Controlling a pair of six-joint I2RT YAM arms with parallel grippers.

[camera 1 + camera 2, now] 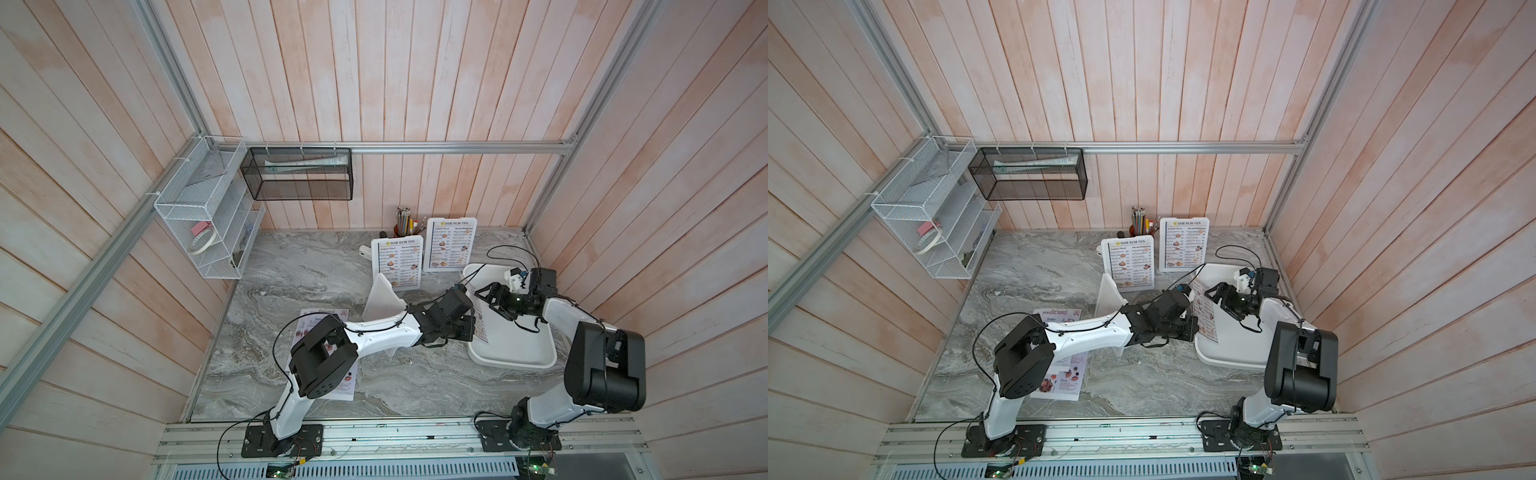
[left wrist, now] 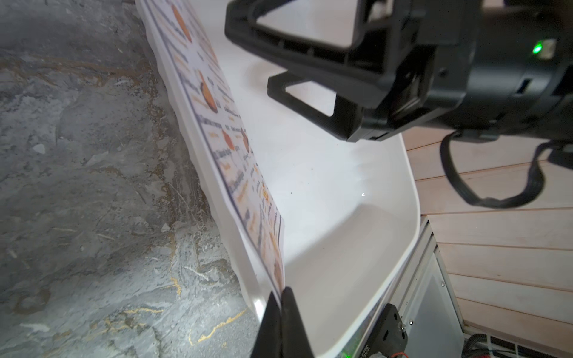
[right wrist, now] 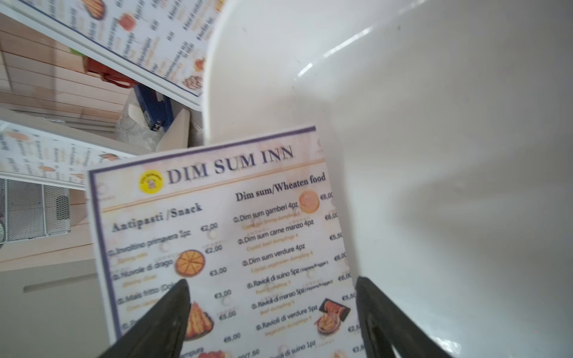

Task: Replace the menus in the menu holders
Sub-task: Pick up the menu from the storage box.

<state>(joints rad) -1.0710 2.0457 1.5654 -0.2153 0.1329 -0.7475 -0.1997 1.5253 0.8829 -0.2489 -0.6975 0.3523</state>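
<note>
Special Menu sheet (image 1: 1065, 380) lies flat on the marble table (image 1: 291, 282), nearest of all. Beyond it, the left gripper (image 2: 281, 293) pinches a Dim Sum Inn sheet (image 1: 1204, 311) on edge over the white tray (image 1: 515, 357); the right gripper (image 3: 271, 282) gapes beside it, not touching. Farther back stands a plain white menu holder (image 1: 384, 299), then two filled holders (image 1: 401, 262).

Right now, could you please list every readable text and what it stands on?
"DIM SUM INN": held menu, nearer holder menu, farther holder menu.
"Antipasti /Snack": held menu.
"Dim sum/Wheaten food": held menu.
"SPECIAL MENU", faint: flat sheet.
Dish lines, prices: many readable on held menu.
</note>
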